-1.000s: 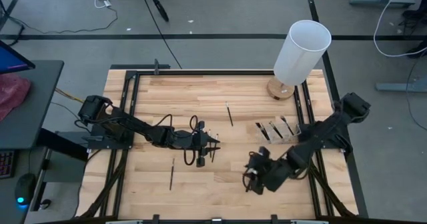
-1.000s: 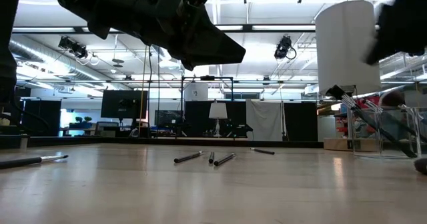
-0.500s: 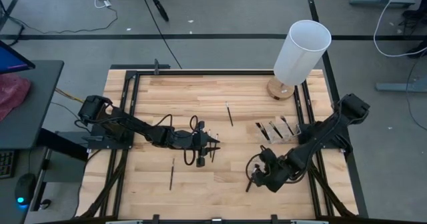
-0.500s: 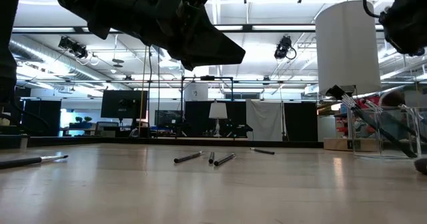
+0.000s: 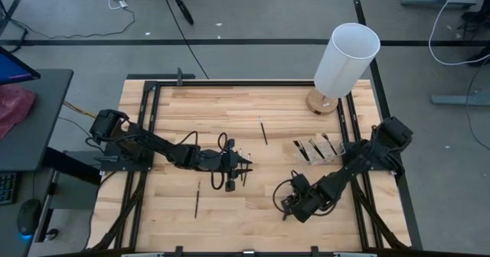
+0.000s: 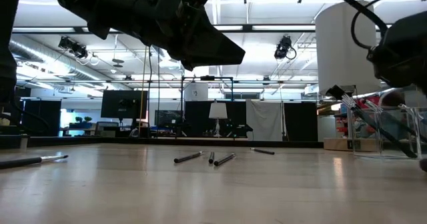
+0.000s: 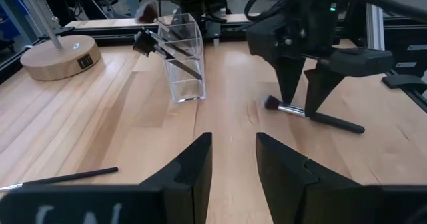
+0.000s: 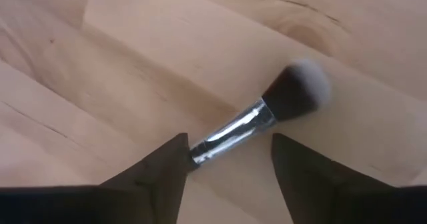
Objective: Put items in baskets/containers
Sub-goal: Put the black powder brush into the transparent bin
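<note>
A brush with a silver ferrule (image 8: 233, 131) and a white-tipped dark head lies flat on the table near its near edge. My right gripper (image 8: 230, 154) is open and low over it, pointing down. One finger stands on each side of the ferrule, as the left wrist view also shows (image 7: 301, 111). My left gripper (image 5: 246, 167) hovers open over the table's middle. The clear holder (image 7: 183, 64) stands toward the right edge (image 5: 318, 150) with several brushes leaning in it.
A tall white cylinder on a round wooden base (image 5: 344, 58) stands at the far right corner. Loose brushes lie at mid-table (image 5: 262, 131), toward the near left (image 5: 197, 200), and close to my left gripper (image 7: 63, 179). A dark frame (image 5: 149, 127) borders the table.
My right gripper has come down toward the table and shifted slightly toward the left edge, so that its open fingers now straddle the brush, which lay beside it half a second ago. The brush has stayed in place.
</note>
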